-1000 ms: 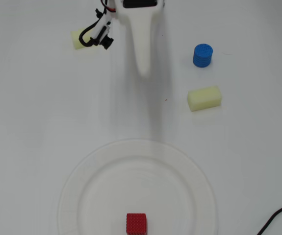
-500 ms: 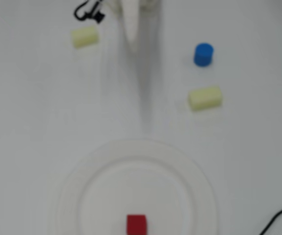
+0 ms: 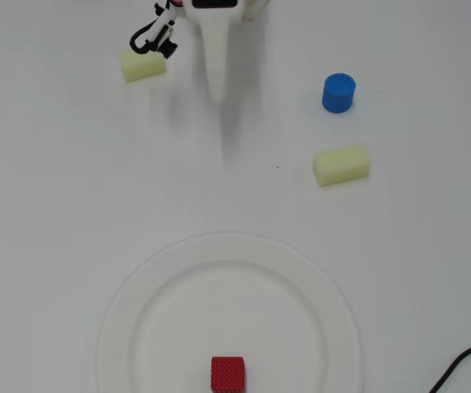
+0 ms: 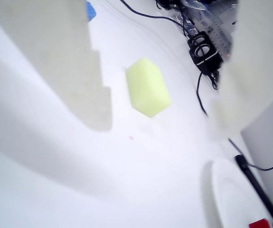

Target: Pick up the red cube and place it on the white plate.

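Observation:
The red cube sits on the white plate, near the plate's front edge at the bottom of the overhead view. In the wrist view the cube shows at the bottom right corner, on the plate. My white gripper is at the top of the overhead view, far from the plate, pointing down toward the table. In the wrist view the gripper is open and empty, with its two fingers wide apart.
One pale yellow foam block lies beside the arm, and another to the right; the wrist view shows a foam block ahead. A blue ribbed cylinder stands at upper right. A black cable enters at bottom right.

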Controlling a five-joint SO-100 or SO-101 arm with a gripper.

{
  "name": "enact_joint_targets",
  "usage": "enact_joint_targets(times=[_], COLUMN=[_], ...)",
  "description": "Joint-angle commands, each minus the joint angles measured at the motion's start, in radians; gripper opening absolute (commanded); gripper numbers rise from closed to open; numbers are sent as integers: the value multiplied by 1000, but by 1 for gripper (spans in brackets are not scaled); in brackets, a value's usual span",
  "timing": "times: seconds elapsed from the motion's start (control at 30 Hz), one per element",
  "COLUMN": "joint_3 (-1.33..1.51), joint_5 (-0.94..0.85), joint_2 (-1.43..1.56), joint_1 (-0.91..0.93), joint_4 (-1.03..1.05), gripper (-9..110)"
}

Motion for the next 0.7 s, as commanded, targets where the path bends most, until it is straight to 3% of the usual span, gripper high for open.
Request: enact_joint_targets(times=[0.0,0.67], joint_3=[25,69], joint_5=[43,18], joint_2=[28,28], joint_1=[-5,-41], joint_4=[12,164], gripper=[0,4])
